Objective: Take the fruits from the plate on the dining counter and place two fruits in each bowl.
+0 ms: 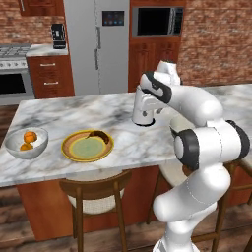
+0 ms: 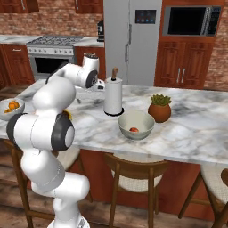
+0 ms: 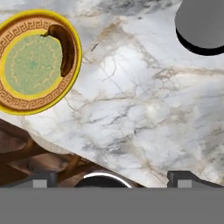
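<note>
Gripper (image 3: 112, 179) wide open, empty. Last fruit: dark curved banana (image 3: 63, 46) on plate (image 3: 26, 103) far rim — soft, light; grip across its middle.

arm (image 1: 197, 147): glossy white rounded shells | joints: dark bands | fingertips (image 3: 40, 180): small, dark

Both base views look forward and down from behind the arm, across the marble bench (image 1: 123, 142) toward the far brick wall, one from the left, one from the right. The hand view hangs close above, facing down on bare marble, with the plate (image 3: 13, 103) at its upper left.
</note>
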Controlling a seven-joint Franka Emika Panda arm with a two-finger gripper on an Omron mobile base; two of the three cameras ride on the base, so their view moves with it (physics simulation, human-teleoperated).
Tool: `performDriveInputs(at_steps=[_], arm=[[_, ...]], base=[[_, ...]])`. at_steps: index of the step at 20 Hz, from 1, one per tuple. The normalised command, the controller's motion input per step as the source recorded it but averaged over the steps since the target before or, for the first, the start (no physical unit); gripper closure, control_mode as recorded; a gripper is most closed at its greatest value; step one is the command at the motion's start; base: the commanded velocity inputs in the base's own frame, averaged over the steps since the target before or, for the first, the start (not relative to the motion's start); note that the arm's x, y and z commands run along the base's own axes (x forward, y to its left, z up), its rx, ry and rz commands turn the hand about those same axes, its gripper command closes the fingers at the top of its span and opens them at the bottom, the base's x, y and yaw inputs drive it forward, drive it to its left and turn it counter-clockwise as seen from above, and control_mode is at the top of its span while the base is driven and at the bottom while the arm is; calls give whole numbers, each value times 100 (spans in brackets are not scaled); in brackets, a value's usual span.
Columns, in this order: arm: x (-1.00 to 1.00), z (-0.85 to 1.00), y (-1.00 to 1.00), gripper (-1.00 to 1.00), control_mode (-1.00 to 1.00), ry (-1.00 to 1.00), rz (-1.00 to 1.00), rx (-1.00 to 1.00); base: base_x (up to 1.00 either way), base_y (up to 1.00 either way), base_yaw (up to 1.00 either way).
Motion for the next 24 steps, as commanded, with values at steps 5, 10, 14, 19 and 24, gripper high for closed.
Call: performDriveInputs(at_steps=[5, 10, 14, 19, 24], arm=[[0, -12, 83, -100, -100, 1, 22, 0], [1, -42, 72, -100, -100, 4, 11, 0], [7, -33, 35, -100, -100, 0, -1, -1], [14, -36, 33, -100, -100, 0, 0, -1], [14, -22, 9, -100, -100, 0, 0, 0]], base=[[0, 0, 0], [0, 0, 0], [0, 0, 0], [0, 0, 0], [0, 0, 0]])
